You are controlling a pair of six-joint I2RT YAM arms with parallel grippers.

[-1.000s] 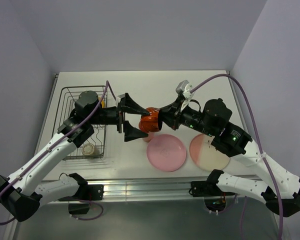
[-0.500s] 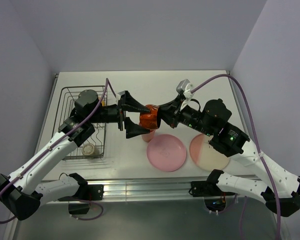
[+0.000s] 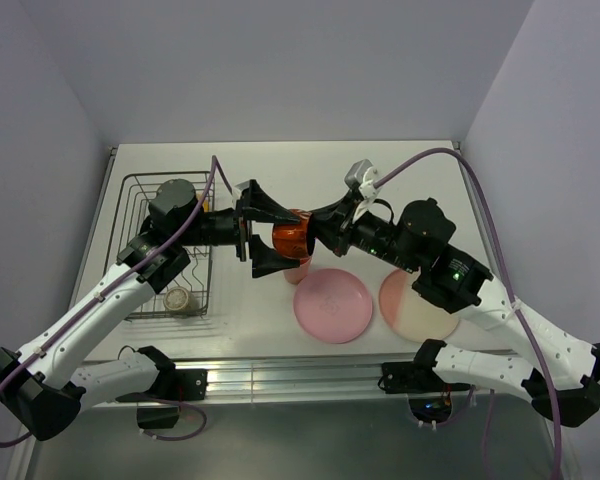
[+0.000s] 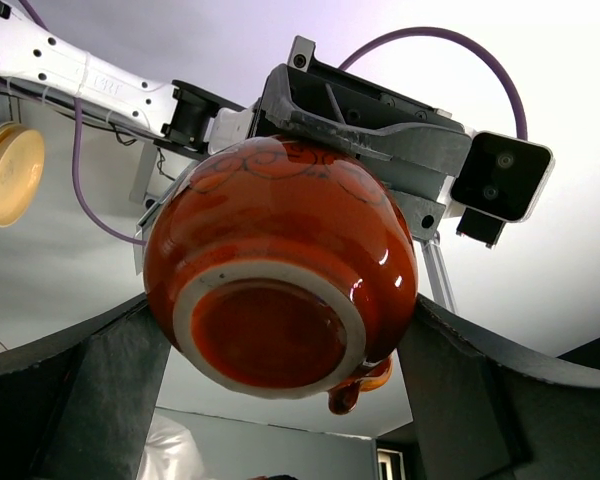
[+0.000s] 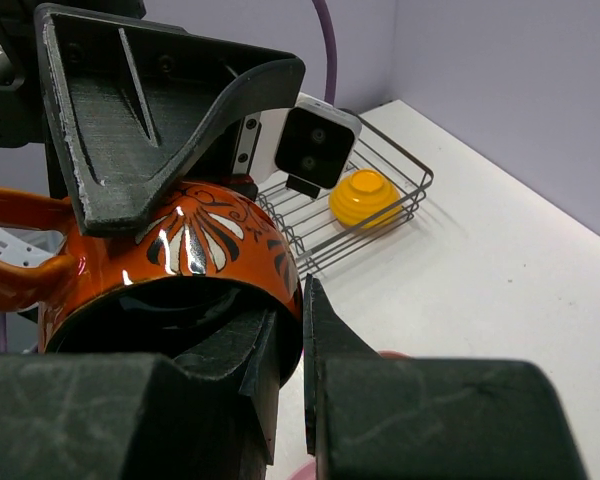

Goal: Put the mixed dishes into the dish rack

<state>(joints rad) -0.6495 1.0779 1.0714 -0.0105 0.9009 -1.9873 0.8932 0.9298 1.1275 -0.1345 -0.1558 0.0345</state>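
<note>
Pinching the orange-red patterned cup's [image 3: 292,240] rim, the right gripper [image 5: 302,330] holds it above the white table's [image 3: 310,170] middle; the left gripper's [image 3: 285,240] jaws stand spread either side of it. A pink plate [image 3: 333,305] lies nearer, the dish rack [image 3: 130,215] at left, pale lilac walls [image 3: 280,70] all round.

Seen from below: red-orange cup [image 4: 280,290], glossy, dark scroll lines on side, cream foot ring toward lens, handle at lower edge. Flanked by dark fingers [image 4: 70,400] of left gripper [image 4: 280,330], spread wide either side. Backed at rim by right gripper [image 4: 355,130], grey-bodied; clamp point hidden, probably pinching rim. Yellow round thing at far left edge. Purple cable [image 4: 450,45] arcing above.
</note>
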